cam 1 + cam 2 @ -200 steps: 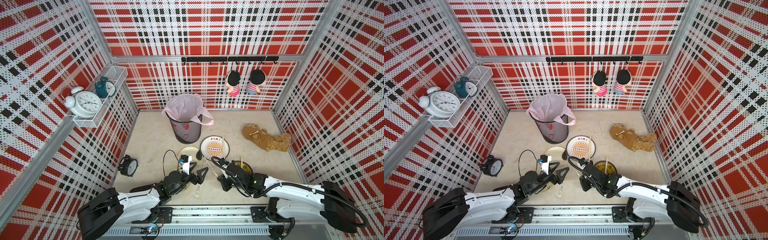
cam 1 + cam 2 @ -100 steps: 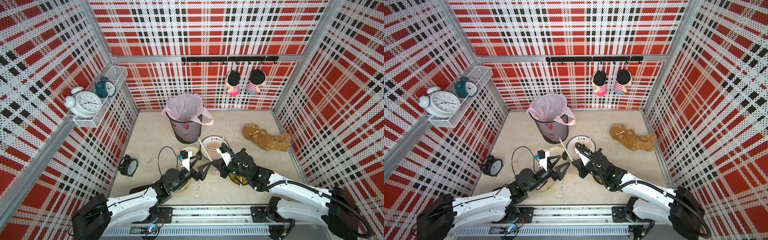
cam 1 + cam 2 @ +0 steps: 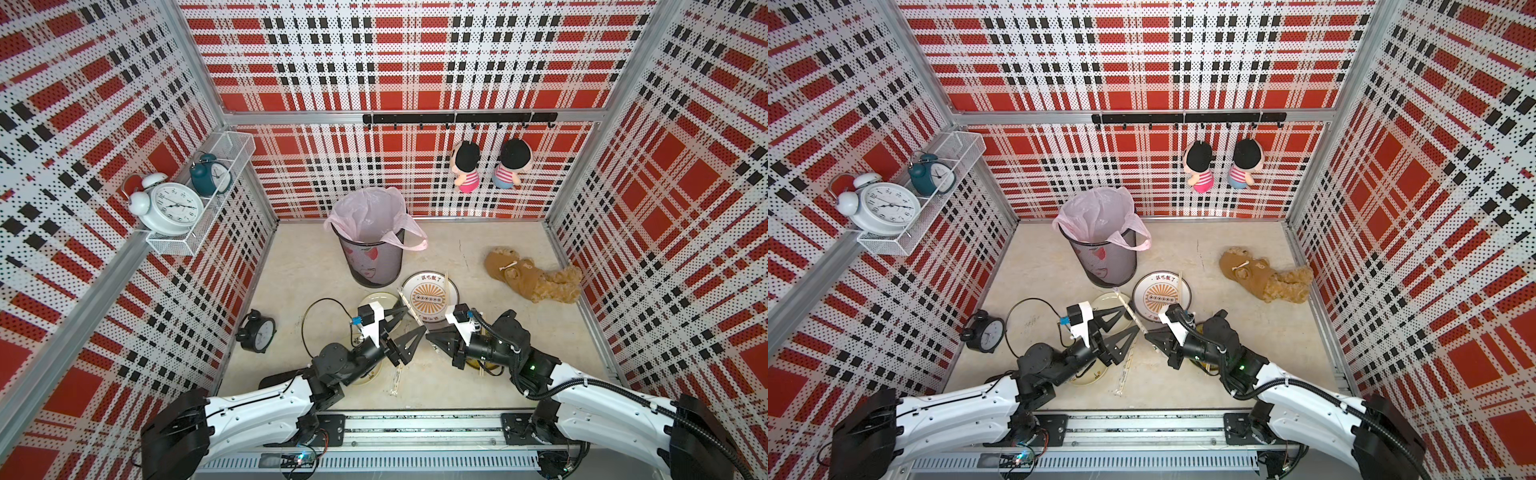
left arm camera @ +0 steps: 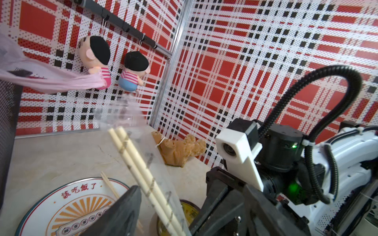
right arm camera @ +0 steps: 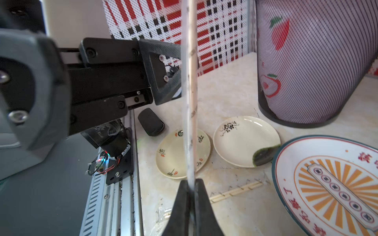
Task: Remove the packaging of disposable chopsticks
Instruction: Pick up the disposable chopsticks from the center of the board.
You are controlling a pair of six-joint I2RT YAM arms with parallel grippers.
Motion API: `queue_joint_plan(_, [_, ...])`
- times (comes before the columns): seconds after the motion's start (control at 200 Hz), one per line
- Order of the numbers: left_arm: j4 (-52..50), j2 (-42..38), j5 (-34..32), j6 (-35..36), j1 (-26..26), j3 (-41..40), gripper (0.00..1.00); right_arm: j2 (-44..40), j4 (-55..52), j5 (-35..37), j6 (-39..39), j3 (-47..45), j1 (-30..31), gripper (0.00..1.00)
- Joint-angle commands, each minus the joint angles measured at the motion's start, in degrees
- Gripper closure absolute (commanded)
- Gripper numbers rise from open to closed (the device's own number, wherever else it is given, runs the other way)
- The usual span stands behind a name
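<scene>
Over the marbled tabletop (image 3: 307,266), the right gripper (image 5: 190,181) was clamped on one end of a pair of disposable chopsticks (image 4: 133,161) in its packaging (image 4: 150,159), holding it up between the parted jaws of the left gripper (image 3: 1132,319), seemingly so that arm could draw the packaging off.
</scene>
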Motion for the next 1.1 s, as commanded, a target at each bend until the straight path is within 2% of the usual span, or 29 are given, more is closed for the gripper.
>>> queue_joint_plan(0.0, [4.9,-0.3,2.3,2.5,-0.6,1.1,0.25,-2.3,6.2,-3.9,-2.7,-2.1,-0.2,0.99])
queue_joint_plan(0.125, [8.9,0.8,5.3,3.2,-1.4,0.7,0.36,-2.9,6.7,-5.1,-3.2,-3.0,-0.2,0.99])
queue_joint_plan(0.205, [10.7,1.5,5.9,3.7,-1.9,0.7,0.39,-2.9,8.2,-6.2,-3.2,-3.6,-0.2,0.99])
queue_joint_plan(0.276, [11.7,2.0,6.0,4.0,-2.1,0.8,0.50,-2.8,9.1,-6.8,-3.3,-3.9,-0.2,0.99])
queue_joint_plan(0.356, [12.1,2.5,5.9,4.0,-2.2,1.0,0.58,-2.9,9.9,-7.8,-3.3,-4.2,-0.2,0.98])
queue_joint_plan(0.561, [12.7,2.8,4.9,4.2,-2.0,0.8,0.62,-3.1,12.2,-10.3,-3.7,-5.1,-0.2,0.98])
queue_joint_plan(0.701, [13.8,2.5,6.8,4.1,-1.9,0.6,0.76,-1.6,13.2,-11.9,-3.7,-4.9,-0.3,0.98])
queue_joint_plan(0.772, [13.8,2.7,7.8,4.1,-1.9,0.9,0.79,-0.9,13.2,-11.8,-3.7,-4.5,-0.2,0.98])
queue_joint_plan(0.972, [13.6,3.7,9.3,4.1,-1.5,1.3,0.93,0.1,13.7,-10.8,-4.3,-4.3,-0.2,0.98])
queue_joint_plan(1.052, [13.9,4.3,11.9,3.5,-0.5,1.5,1.00,0.9,14.1,-10.1,-4.4,-4.3,-0.2,0.96])
queue_joint_plan(1.092, [14.3,4.8,13.5,2.8,0.4,1.7,1.00,1.3,14.3,-9.8,-4.6,-4.3,-0.2,0.95])
